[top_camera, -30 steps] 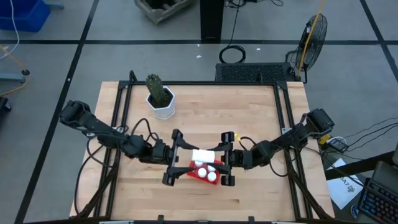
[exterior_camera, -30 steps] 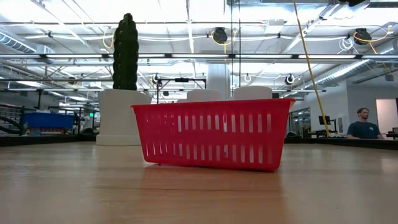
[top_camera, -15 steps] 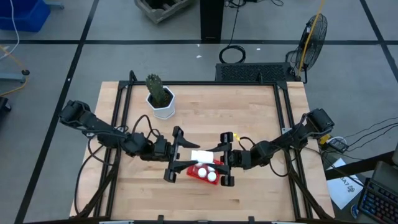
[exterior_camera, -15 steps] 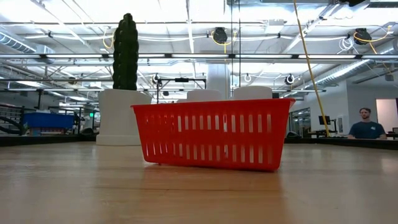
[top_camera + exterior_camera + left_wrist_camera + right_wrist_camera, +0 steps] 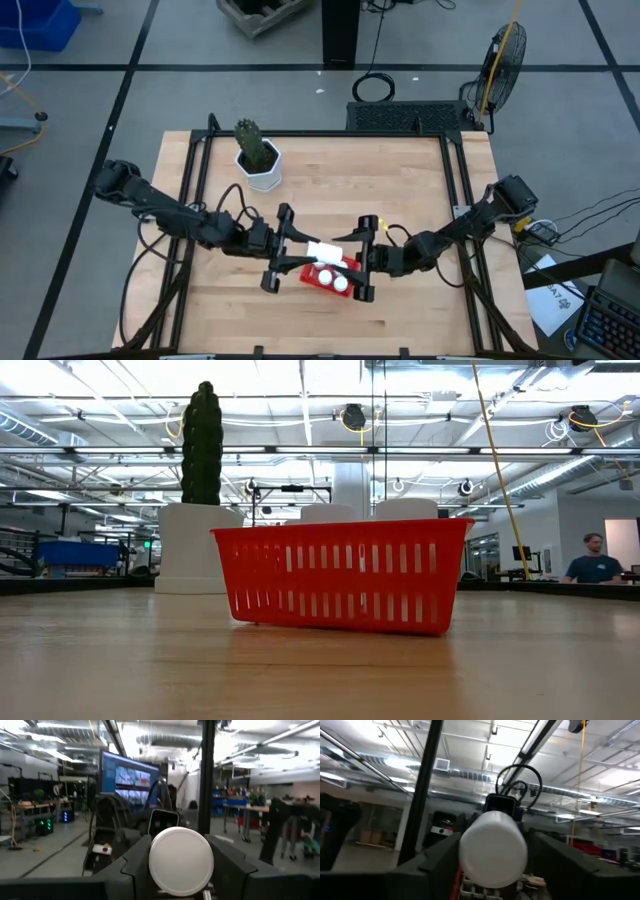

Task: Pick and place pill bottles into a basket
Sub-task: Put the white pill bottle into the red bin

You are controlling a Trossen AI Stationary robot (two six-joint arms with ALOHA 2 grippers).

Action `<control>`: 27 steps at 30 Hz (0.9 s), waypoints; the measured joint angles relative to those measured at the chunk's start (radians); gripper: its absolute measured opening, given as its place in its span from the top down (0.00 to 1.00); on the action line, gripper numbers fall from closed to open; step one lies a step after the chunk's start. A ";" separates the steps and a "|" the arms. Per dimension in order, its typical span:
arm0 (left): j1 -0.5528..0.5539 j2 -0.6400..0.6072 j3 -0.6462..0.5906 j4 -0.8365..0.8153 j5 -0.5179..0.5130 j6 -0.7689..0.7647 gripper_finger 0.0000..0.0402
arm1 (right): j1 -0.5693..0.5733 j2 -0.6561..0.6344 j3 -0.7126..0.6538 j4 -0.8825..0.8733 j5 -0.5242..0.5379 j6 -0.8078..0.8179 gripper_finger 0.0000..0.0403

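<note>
A white pill bottle point(image 5: 325, 250) lies level in the air between my two grippers, high above the red basket point(image 5: 309, 277). My left gripper point(image 5: 297, 251) comes at it from the table's left and my right gripper point(image 5: 352, 257) from the right, and the left is shut on it while the right is opening to let it go. In the left wrist view its round flat end point(image 5: 181, 861) faces the camera, and in the right wrist view the pill bottle point(image 5: 493, 848) shows end-on. Other pill bottles point(image 5: 333, 279) stand in the basket, and in the low view their tops point(image 5: 405, 510) rise above the basket's rim point(image 5: 340, 528). My left gripper pinches the bottle's left end between its two fingers point(image 5: 137, 870), one on each curved side point(image 5: 155, 865). The fingers come level from the table's left, along the bottle. The bottle is clear of the basket. My right gripper is letting go of the bottle's right end, opening its two fingers point(image 5: 437, 862), one on each curved side point(image 5: 467, 855). The fingers come level from the table's right, along the bottle. The bottle is held level above the basket.
A white hexagonal pot with a green cactus point(image 5: 260, 160) stands at the far left of the table and shows behind the basket in the low view point(image 5: 197, 545). Black frame rails point(image 5: 195, 200) run along the table's left and right sides. A person point(image 5: 592, 560) sits in the room beyond.
</note>
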 joint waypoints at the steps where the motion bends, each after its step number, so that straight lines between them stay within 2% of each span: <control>1: 0.000 -0.008 0.000 -0.022 0.001 -0.006 0.60 | 0.007 0.000 0.000 -0.001 0.016 -0.016 0.36; 5: -0.005 -0.044 0.000 -0.100 0.005 -0.014 0.60 | 0.035 0.000 0.000 0.005 0.034 -0.082 0.22; 9: -0.006 -0.108 0.000 -0.298 0.005 -0.055 0.60 | 0.090 0.000 0.000 -0.019 0.188 -0.171 0.16; 13: -0.008 -0.157 0.000 -0.482 -0.060 -0.122 0.60 | 0.165 -0.001 0.000 -0.037 0.341 -0.307 0.15; 18: 0.012 -0.177 0.000 -0.654 -0.059 -0.182 0.60 | 0.267 -0.001 0.000 -0.046 0.513 -0.423 0.16; 21: 0.031 -0.171 -0.001 -0.760 -0.020 -0.220 0.60 | 0.318 -0.001 0.000 -0.049 0.610 -0.451 0.17; 27: 0.070 -0.140 -0.002 -0.828 0.102 -0.241 0.60 | 0.387 -0.001 -0.001 -0.052 0.726 -0.451 0.16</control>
